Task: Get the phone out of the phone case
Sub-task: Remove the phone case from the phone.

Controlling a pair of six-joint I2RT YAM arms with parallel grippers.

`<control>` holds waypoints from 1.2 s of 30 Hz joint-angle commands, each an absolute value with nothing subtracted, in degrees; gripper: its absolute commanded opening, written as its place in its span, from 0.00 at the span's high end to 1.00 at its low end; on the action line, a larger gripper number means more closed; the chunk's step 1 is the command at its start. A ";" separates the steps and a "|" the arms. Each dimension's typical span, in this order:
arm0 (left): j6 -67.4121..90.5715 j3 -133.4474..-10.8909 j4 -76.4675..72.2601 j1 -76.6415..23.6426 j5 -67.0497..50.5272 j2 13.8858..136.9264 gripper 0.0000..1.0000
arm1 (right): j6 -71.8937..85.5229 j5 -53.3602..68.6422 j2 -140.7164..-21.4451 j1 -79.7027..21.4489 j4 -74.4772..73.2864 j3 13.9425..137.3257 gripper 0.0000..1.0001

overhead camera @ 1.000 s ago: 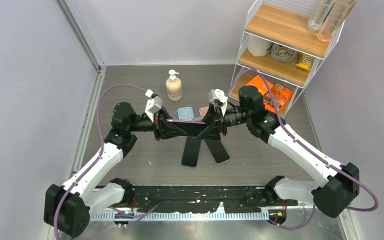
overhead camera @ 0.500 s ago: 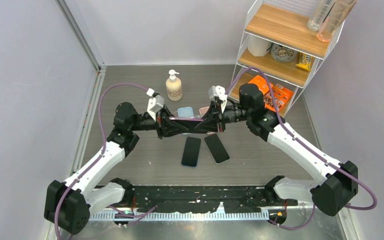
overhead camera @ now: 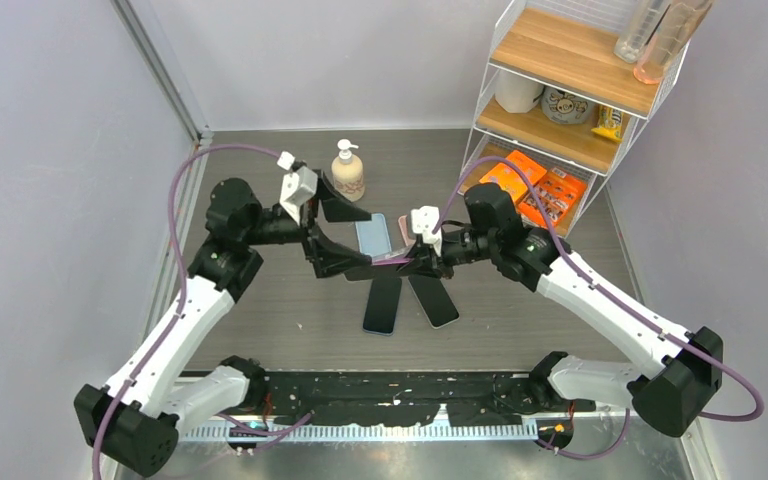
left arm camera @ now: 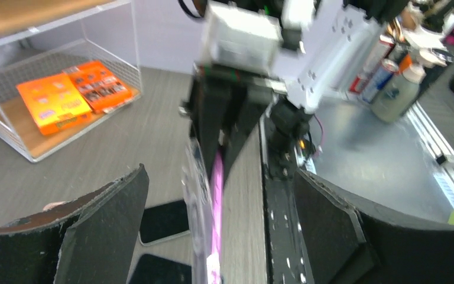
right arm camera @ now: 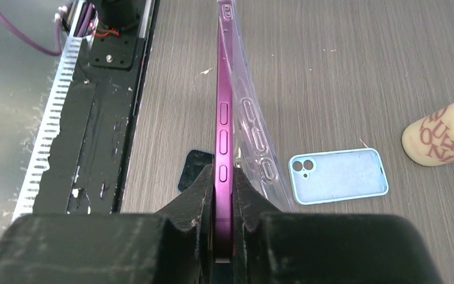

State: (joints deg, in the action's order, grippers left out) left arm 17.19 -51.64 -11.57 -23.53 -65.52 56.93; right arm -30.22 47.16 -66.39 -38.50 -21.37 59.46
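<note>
Pinching the purple phone [right arm camera: 223,118] edge-on with the right hand [right arm camera: 223,177], clamped tight on it, midair just in front of the pump bottle [overhead camera: 348,172]; gripping nothing with the left hand [left arm camera: 216,183], spread fully wide around the far end; spotting the clear case [right arm camera: 254,136] peeled off at the right hand's end, hooked on only further out; could easily drop that loose case, or twist the phone out of that thin pinch onto the two dark phones [overhead camera: 382,305] on the surface [overhead camera: 290,320] below; can't read the brown lettering on the bottle for sure; same for the orange packets [overhead camera: 540,185] off to its right.
</note>
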 commanded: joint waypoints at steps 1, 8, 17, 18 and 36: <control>6.02 -61.54 10.85 -25.14 -57.29 59.69 0.00 | -35.63 44.54 -65.30 -40.48 -20.54 60.93 0.95; 1.11 -67.25 22.36 -30.14 -48.37 66.41 0.01 | -35.72 43.02 -65.71 -41.54 -21.19 61.96 0.95; -1.70 -68.65 25.73 -34.73 -42.56 70.36 0.16 | -35.06 41.43 -65.15 -41.77 -20.93 61.71 0.95; -1.69 -68.73 25.79 -34.87 -42.34 70.69 0.18 | -35.02 41.38 -65.14 -41.75 -20.92 61.66 0.95; -0.35 -71.37 24.85 -35.17 -45.83 72.89 0.23 | -35.31 41.27 -64.53 -41.70 -20.55 59.75 0.95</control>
